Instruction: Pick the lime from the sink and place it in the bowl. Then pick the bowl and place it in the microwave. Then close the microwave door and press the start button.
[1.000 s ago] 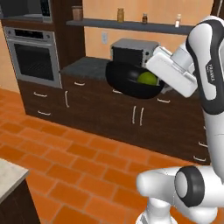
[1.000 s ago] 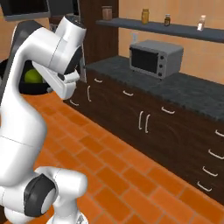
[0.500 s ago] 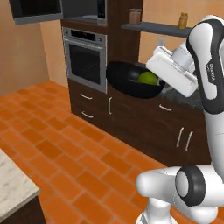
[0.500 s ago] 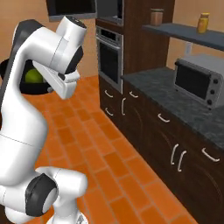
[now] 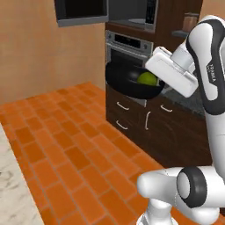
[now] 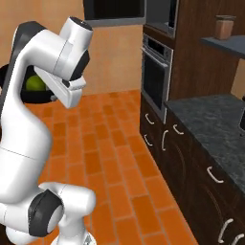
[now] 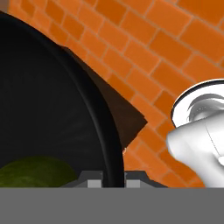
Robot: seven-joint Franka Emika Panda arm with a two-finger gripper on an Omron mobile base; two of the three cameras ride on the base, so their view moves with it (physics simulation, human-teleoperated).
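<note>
Orange brick floor (image 5: pixel 66 145) runs up to a wall of dark cabinets (image 5: pixel 145 127), with a built-in wall oven (image 5: pixel 127 48) ahead and, above it, the microwave (image 5: pixel 132 11) with its door (image 5: pixel 81 12) swung open to the left. You carry the bowl (image 5: pixel 127 81) high in front of the oven, and the lime (image 5: pixel 147 78) sits inside it, toward the side nearest the hand. In the hand view the gripper (image 7: pixel 114 177) straddles the bowl's black rim (image 7: pixel 105 131), one finger inside and one outside, so it reads as clamped on that rim, though the tips are mostly cut off at the bottom edge. In the right base view the bowl (image 6: pixel 24 93) shows behind the arm with the lime (image 6: pixel 34 83) in it. The step in hand looks like bringing the bowl to the microwave, and that opening sits well above where the bowl hangs. Keep the bowl level as you raise it, since a one-sided rim grip lets it tip and the lime could roll out. Lift before you move in, so the bowl clears the oven front and the underside of the microwave. Approach the cavity square on, staying clear of the open door at the left, and set the bowl flat on the cavity floor before you let go.
</note>
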